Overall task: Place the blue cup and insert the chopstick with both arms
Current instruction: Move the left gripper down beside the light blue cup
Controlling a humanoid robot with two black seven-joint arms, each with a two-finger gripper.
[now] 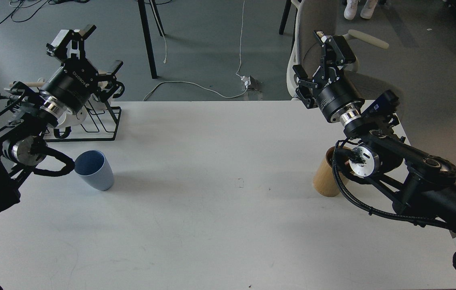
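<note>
- White rectangular tabletop [211, 225] fills most of the head view, with grey floor and trailing cables beyond its far edge
- Small pale grey-blue plastic tumbler, the blue cup [94, 169], stands on the left part of the table, mouth up and leaning a little in this view; its darker blue inside shows; nothing is in it; it sits free of both grippers, just beside a cable loop of the left arm
- Pink chopstick cannot be made out anywhere in this view
- Left gripper [85, 50] is raised above the table's far left corner, well apart from the blue cup; its black fingers are spread wide and hold nothing
- Behind and below it stands a black wire rack [103, 125] at the far left edge, with something white partly hidden by the wrist
- Right gripper [312, 54] is raised above the far right edge, in front of a grey office chair [324, 16]; its fingers are spread apart and empty
- Tan wooden cylinder cup [326, 179] stands on the right part of the table; the right arm's silver wrist joint covers part of its rim; what it holds cannot be told
</note>
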